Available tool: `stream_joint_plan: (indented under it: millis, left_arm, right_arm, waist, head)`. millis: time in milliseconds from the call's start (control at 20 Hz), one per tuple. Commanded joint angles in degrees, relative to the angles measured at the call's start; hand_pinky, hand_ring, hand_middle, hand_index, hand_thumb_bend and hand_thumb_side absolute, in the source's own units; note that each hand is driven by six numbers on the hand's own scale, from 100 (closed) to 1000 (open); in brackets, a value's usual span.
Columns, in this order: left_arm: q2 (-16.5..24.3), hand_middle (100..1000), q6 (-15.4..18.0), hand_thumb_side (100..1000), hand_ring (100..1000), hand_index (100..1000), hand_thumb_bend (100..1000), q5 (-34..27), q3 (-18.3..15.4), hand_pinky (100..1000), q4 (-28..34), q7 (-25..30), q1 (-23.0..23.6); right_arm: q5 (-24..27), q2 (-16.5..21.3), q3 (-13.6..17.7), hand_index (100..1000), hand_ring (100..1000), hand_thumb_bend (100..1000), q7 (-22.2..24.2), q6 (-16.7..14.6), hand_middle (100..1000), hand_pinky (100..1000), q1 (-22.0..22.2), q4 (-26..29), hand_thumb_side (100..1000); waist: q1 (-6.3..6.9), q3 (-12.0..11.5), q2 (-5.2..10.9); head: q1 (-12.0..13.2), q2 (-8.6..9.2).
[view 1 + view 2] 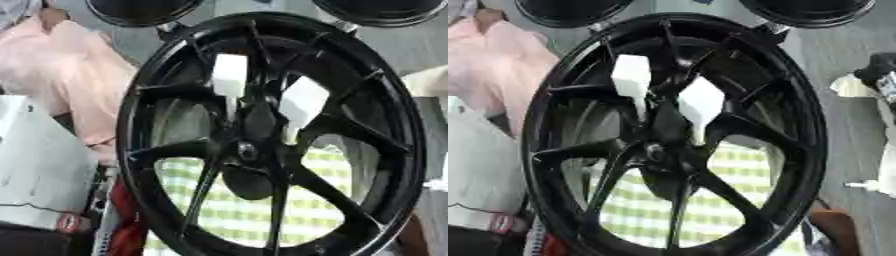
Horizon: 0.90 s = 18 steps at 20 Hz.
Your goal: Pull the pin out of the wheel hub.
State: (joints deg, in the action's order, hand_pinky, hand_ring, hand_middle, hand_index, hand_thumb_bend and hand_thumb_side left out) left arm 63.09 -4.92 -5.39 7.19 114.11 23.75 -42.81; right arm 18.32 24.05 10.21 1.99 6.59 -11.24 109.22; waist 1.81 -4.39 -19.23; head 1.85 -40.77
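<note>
A black wheel rim (140,125) stands upright and fills both views. Its thin spokes meet at the hub (248,150) a little below the middle. A small shiny round spot (654,150) sits at the hub's centre; I cannot make out a pin there. At the right edge of the right eye view shows a black and silver part (883,70), which looks like my right hand, well clear of the rim. My left hand is in neither view.
Two white shapes (632,75) show through the upper spoke gaps and a green-checked cloth (649,210) through the lower ones. Two more dark round rims (144,10) hang at the top. A pink (61,65) cloth lies at the left.
</note>
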Motion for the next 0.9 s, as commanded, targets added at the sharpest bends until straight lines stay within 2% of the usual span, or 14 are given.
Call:
stream_joint_plan:
  millis: [50,300,550,800,900]
  left_arm:
    - [4.7,790,1.9,688,839,885,100,0.9,0.4,893,0.5,0.6,1.2]
    - [7.6,792,5.3,707,837,884,100,0.2,1.0,888,0.5,1.8,4.3]
    - [9.6,794,9.3,732,835,883,100,-1.3,2.6,877,0.5,6.2,5.5]
    - [9.7,794,15.6,730,839,888,100,-0.1,4.7,870,0.5,12.5,4.7]
    - [9.4,797,19.2,686,843,892,100,0.7,5.2,866,0.5,14.5,3.9]
  right_arm:
    - [0.3,1.7,0.2,675,740,259,-0.1,0.1,570,898,-0.3,1.4,357]
    - [0.1,2.0,0.2,674,739,259,-0.1,0.1,569,898,-0.2,1.5,357]
    - [-0.1,2.4,0.2,674,739,259,-0.2,0.1,569,898,-0.1,1.5,359]
    - [-0.2,2.4,0.0,674,739,259,0.0,0.1,569,897,-0.1,1.5,361]
    - [-0.2,2.4,-0.1,674,739,258,0.1,0.0,569,897,-0.2,1.5,361]
  waist:
    - [0.1,-0.1,1.64]
    - [0.34,-0.5,1.78]
    - [0.56,-0.4,1.64]
    - [0.64,0.2,1.45]
    - [0.63,0.3,1.44]
  head:
    - [-0.2,-0.16]
    - [-0.4,-0.48]
    - [-0.6,-0.76]
    - [-0.5,-0.65]
    - [-0.4,-0.47]
